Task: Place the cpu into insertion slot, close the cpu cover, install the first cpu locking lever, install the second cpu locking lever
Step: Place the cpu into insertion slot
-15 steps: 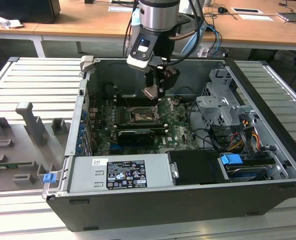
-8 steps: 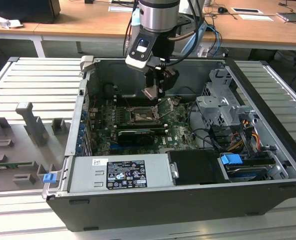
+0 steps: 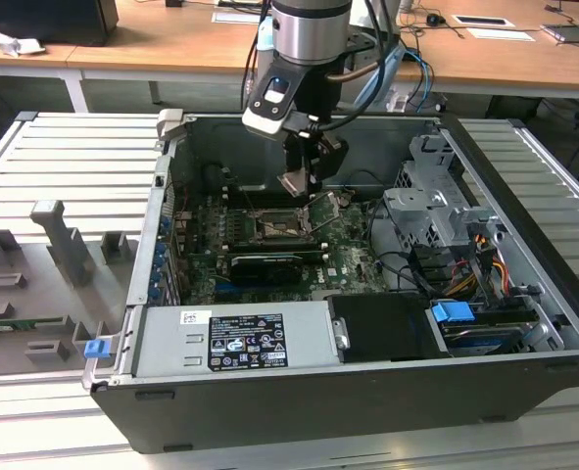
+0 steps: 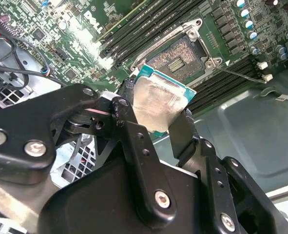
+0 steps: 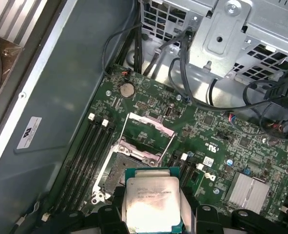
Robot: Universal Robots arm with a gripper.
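- Nearest me: the open case (image 3: pixel 367 411) lies on its side on the slatted surface (image 3: pixel 73 147). The silver power supply (image 3: pixel 235 338) sits along its front wall.
- Behind that is the green motherboard (image 3: pixel 348 259), with the insertion slot (image 3: pixel 272 231) near its middle.
- Slot status: the contact field is bare in the second wrist view (image 4: pixel 178 56), so nothing is seated.
- The cpu cover (image 5: pixel 151 127) is swung up and back from the slot, window frame open.
- A thin metal lever (image 4: pixel 239 74) stands free beside the slot rim. Judged unlatched.
- The end effector (image 3: pixel 299 181) is clenched on the cpu (image 4: pixel 158 100), one finger on each opposite edge, metal lid facing the wrist cameras.
- The cpu hangs above the slot, apart from it and tilted in the exterior view.
- Progress, as a judgement: step one is under way, the chip carried but not placed. Cover closing and both levers are not yet done.
- Clearances: memory slots (image 5: pixel 87 151) run just beside the slot on both sides.
- On the exterior view's right, the drive cage (image 3: pixel 431 211) and loose cables (image 5: pixel 182 73) sit near. The raised cover edge is the closest obstruction.
- Open room is straight above the slot.
- Farthest: wooden desks (image 3: pixel 152 49) beyond the case.
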